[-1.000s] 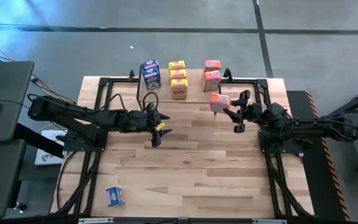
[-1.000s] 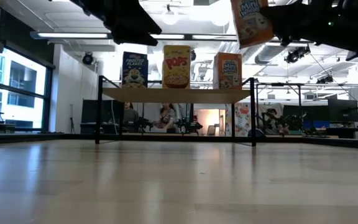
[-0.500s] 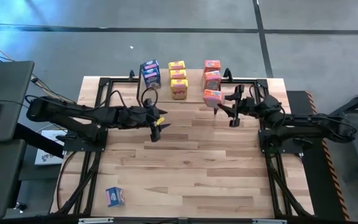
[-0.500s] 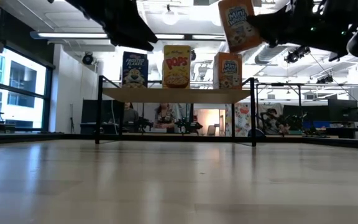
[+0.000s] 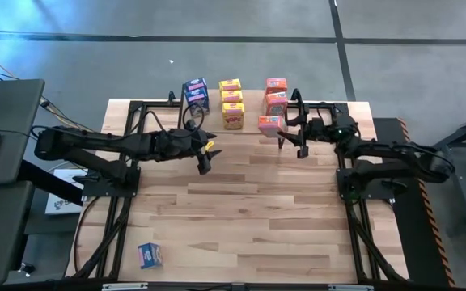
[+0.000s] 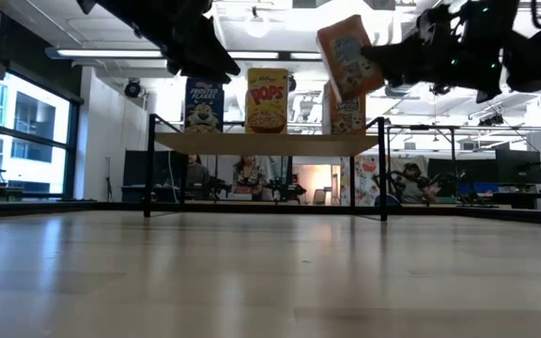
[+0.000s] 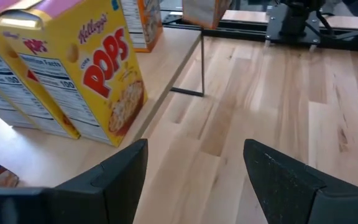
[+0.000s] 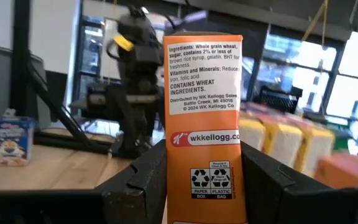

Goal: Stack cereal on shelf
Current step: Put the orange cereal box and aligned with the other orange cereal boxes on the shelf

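Near edge first: one blue cereal box (image 5: 150, 255) lies alone by the table's (image 5: 241, 226) near left corner, untouched, well apart from everything else

Mid table, your left gripper (image 5: 204, 158) hangs with fingers wide apart and nothing between them, just in front of the shelf's (image 5: 253, 121) front edge by the yellow boxes (image 5: 232, 115). It has crept closer to the shelf over the last second

Your right gripper (image 5: 285, 134) is clamped tight on an orange-red box (image 5: 269, 124). A second ago that box hung out over the table in front of the shelf's right end; now it has swung in to the shelf's front edge, just before the orange-red boxes (image 5: 276, 103) already there. In the low view it is tilted, top leaning left, and above the shelf top, not resting on it

Far side: blue box (image 5: 196, 94), yellow and orange-red rows stand on the shelf

So placement is close, I judge; level it before you let go, else it may tip
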Controlling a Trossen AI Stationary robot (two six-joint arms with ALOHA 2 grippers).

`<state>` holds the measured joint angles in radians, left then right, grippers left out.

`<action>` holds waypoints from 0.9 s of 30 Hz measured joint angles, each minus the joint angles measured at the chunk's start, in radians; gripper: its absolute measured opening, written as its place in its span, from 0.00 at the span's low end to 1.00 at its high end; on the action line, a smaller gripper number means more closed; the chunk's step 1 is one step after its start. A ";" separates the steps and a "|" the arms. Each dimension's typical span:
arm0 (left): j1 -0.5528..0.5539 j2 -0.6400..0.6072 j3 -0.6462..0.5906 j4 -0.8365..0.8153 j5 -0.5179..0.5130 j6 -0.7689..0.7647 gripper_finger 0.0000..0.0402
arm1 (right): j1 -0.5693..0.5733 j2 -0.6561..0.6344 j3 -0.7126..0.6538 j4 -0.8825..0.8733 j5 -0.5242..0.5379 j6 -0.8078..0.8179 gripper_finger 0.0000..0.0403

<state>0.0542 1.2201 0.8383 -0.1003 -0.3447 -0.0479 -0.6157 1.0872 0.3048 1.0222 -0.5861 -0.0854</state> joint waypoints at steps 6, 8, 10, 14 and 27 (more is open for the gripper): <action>0.015 0.000 0.000 0.002 0.000 0.000 0.64 | -0.020 0.089 0.004 0.066 0.002 -0.002 0.38; 0.021 0.000 0.000 0.002 0.000 0.000 0.64 | -0.020 0.112 0.004 0.075 0.008 -0.010 0.38; 0.026 0.000 0.000 0.002 0.000 0.000 0.64 | -0.020 0.133 0.004 0.097 0.015 -0.018 0.38; 0.032 0.000 0.000 0.002 0.000 0.000 0.64 | -0.020 0.163 0.004 0.120 0.074 -0.028 0.38; 0.031 0.001 0.000 0.001 0.000 0.000 0.64 | -0.020 0.179 0.004 0.115 0.089 -0.072 0.38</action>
<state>0.0855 1.2209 0.8383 -0.0990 -0.3447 -0.0483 -0.6353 1.2659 0.3092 1.1371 -0.4969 -0.1574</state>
